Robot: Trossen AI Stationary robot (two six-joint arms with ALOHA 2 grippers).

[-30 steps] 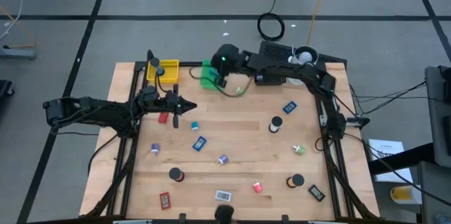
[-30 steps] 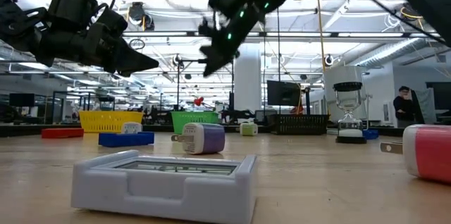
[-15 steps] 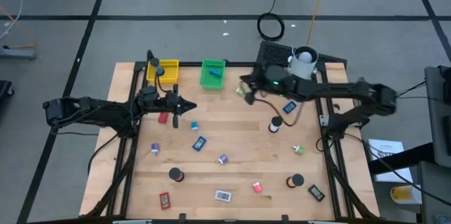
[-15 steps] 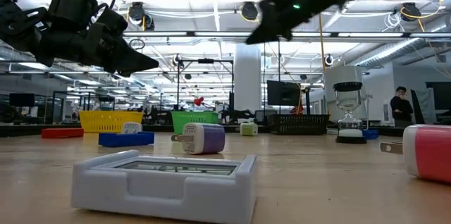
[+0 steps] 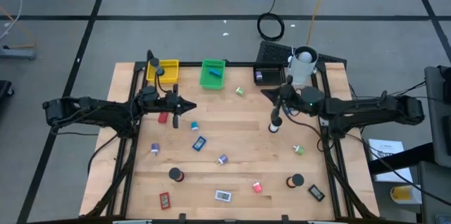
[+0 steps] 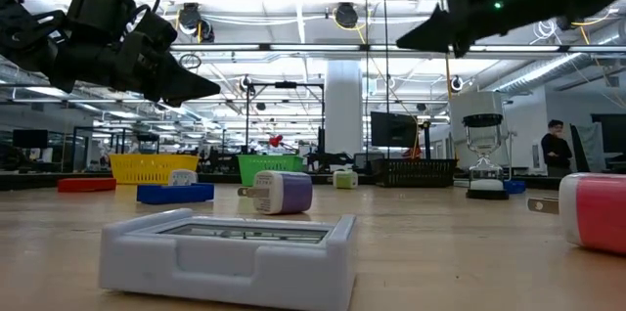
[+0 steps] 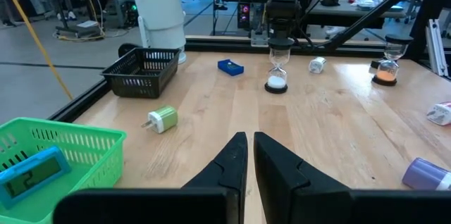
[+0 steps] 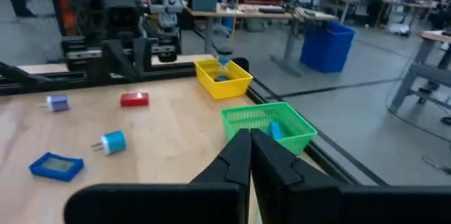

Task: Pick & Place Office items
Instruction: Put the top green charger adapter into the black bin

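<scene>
1. Over the tabletop's [image 5: 239, 132] right rear part, the right tool [image 5: 266, 93] hangs in the air, its fingers pressed together with nothing between them.
2. Nearest that tool is an hourglass [image 5: 275, 123], just off its tip toward 5 o'clock in the high view, and a small green plug [image 5: 239, 91] lies near it at 9 o'clock.
3. A black tray [image 5: 271, 55] sits at 12 o'clock from the right tool, at the tabletop's back edge, with a white cup [image 5: 301, 62] beside it.
4. Left tool [image 5: 192, 106] hovers over the left half of the tabletop, fingers closed and empty.
5. A red piece [image 5: 163, 117] lies near it toward 8 o'clock, and a blue plug [image 5: 194, 126] lies just beside its tip at 6 o'clock.
6. A blue flat piece [image 5: 199, 142] lies farther off at 6 o'clock from the left tool.
7. Green tray [image 5: 212, 73] stands at 1 o'clock from the left tool with a blue piece [image 7: 28, 175] inside; the yellow tray [image 5: 163, 70] stands at 11 o'clock.
8. Other items are scattered along the front: a purple plug [image 5: 223, 159], an hourglass, a red flat piece [image 5: 165, 199], a grey flat piece [image 5: 223, 196], a red plug [image 5: 258, 187] and another hourglass, all well apart from both tools.
</scene>
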